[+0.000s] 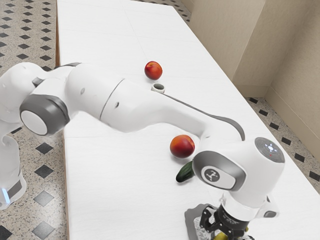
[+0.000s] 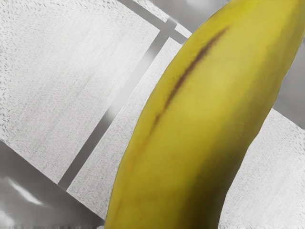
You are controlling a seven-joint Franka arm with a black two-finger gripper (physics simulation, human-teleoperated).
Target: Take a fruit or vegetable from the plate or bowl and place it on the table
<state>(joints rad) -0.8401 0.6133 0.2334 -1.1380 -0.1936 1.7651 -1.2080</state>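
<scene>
Banana (image 2: 190, 119) under the claw (image 1: 230, 229), over the grey plate (image 1: 191, 220); whether it's gripped, I can't tell. Beyond, on the worktop (image 1: 110, 185): cucumber (image 1: 184, 172), nearby peach (image 1: 182, 146), then small cup (image 1: 158, 91) and another peach (image 1: 153, 70).

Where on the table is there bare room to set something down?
Bare: the white tabletop beyond the far red fruit, and between the cucumber and the edge at the exterior view's left. Crowded: the gray tray, with the banana and gripper there.
</scene>
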